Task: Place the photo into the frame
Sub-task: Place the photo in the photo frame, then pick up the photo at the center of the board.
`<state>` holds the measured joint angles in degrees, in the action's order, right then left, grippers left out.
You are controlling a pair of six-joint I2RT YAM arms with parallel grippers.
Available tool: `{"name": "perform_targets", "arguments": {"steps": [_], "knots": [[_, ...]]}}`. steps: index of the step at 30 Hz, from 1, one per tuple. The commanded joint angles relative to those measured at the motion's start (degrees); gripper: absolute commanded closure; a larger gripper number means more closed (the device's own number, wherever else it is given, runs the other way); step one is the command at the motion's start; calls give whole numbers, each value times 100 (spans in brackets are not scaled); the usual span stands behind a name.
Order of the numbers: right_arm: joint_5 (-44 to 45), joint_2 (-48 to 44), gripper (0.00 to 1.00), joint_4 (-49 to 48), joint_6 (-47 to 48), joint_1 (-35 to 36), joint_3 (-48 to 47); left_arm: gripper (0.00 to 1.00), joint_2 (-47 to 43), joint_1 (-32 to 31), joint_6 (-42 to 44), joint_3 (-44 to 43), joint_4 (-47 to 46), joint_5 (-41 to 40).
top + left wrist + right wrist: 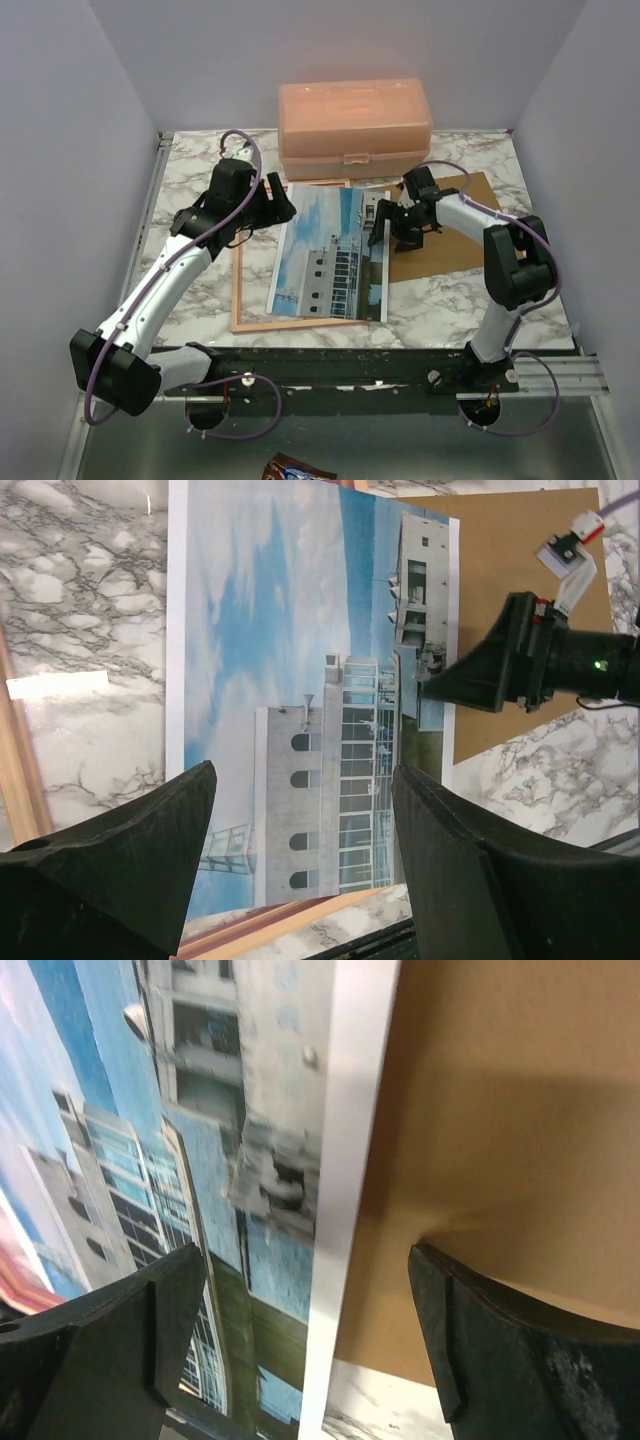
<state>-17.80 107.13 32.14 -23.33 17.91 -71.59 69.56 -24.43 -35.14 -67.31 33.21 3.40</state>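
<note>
The photo [325, 255], a print of a white building under blue sky, lies askew on the frame [238, 290]. Its right edge reaches over the brown backing board [460, 240]. My left gripper [280, 205] hovers open over the photo's far left part, nothing between its fingers; in its wrist view the gripper [300, 780] frames the photo [270, 680] and the frame's wooden strip [20, 770]. My right gripper [385, 225] stands open astride the photo's white right border; its wrist view shows the gripper [305, 1265], one finger over the photo [200, 1110], the other over the board [500, 1090].
A closed orange plastic box [355, 120] stands at the back of the marble table [190, 170], just behind the frame. The backing board [520, 580] lies at an angle on the right. A black rail [350, 365] runs along the near edge.
</note>
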Motion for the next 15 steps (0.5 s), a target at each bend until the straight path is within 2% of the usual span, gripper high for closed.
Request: {"name": "perform_targets", "arguments": {"steps": [1, 7, 8, 10, 13, 15], "knots": [[-496, -584, 10, -884, -449, -302, 997, 27, -384, 228, 115, 255, -116, 343], [-1853, -774, 15, -2244, -939, -475, 1992, 27, -514, 532, -83, 530, -526, 984], [-2111, -750, 19, -2522, -1092, -484, 2126, 27, -514, 551, -104, 534, -553, 1061], [-2480, -656, 33, -3075, -1366, -485, 2298, 27, -545, 570, -154, 558, -591, 1121], [-2734, -544, 43, -3469, -1553, -482, 2369, 27, -608, 594, -172, 579, -632, 1180], [-2755, -532, 54, -3539, -1596, -476, 2369, 27, -646, 610, -169, 580, -636, 1210]]}}
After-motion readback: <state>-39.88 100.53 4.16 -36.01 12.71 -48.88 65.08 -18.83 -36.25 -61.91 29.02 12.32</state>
